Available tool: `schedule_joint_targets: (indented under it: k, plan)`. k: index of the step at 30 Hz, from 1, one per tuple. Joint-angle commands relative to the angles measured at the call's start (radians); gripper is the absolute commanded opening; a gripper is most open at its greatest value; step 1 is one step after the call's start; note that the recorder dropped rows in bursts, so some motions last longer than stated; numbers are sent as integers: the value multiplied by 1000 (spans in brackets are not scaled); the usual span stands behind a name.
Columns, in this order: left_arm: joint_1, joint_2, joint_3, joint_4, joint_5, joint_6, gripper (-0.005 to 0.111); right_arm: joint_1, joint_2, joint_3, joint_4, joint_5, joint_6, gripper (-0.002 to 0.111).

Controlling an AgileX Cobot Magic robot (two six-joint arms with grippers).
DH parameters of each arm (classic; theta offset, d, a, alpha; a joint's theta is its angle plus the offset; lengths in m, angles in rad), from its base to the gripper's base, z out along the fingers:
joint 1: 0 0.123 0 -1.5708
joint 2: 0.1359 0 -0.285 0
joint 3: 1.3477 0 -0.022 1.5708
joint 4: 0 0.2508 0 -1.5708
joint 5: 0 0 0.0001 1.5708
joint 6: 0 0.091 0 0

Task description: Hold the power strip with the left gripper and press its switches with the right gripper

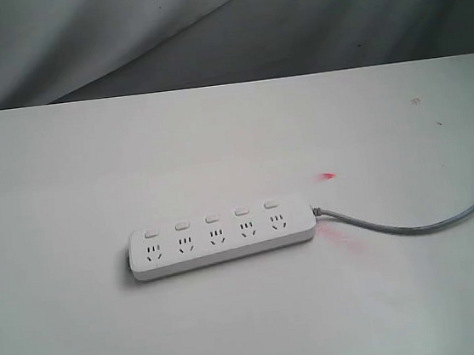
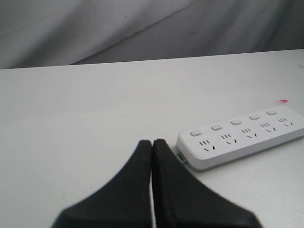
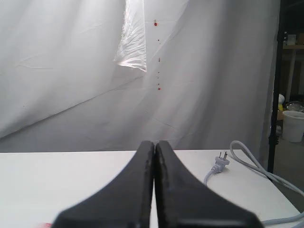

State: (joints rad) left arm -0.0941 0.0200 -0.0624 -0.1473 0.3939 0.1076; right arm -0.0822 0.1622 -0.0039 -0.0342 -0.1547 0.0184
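The white power strip (image 1: 222, 236) lies flat near the middle of the table, sockets up, with its row of small white switches (image 1: 212, 219) along the far side. Its grey cord (image 1: 414, 226) runs off to the right. Neither arm shows in the exterior view. In the left wrist view my left gripper (image 2: 152, 142) is shut with nothing between its fingers, a short way off the strip's (image 2: 242, 137) near end, not touching it. My right gripper (image 3: 155, 143) is also shut and empty above the table; the strip is out of its view.
The cord's plug (image 3: 220, 163) and a loop of grey cord (image 3: 251, 161) lie near the table's right edge. A small red mark (image 1: 328, 176) sits beyond the strip. A white cloth backdrop (image 3: 95, 71) hangs behind the table's far edge.
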Motion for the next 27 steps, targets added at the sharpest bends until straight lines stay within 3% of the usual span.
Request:
schedule_joint_targets:
  k: [1, 19, 27]
  plan:
    - [-5, -5, 4, 2, -5, 1, 1, 3, -3, 4, -8, -2, -1, 0]
    - [-4, -3, -7, 2, -3, 1, 1, 3, -3, 4, -8, -2, -1, 0]
    - [-4, 184, -211, 28, 32, 1, 1, 3, -3, 4, -8, -2, -1, 0]
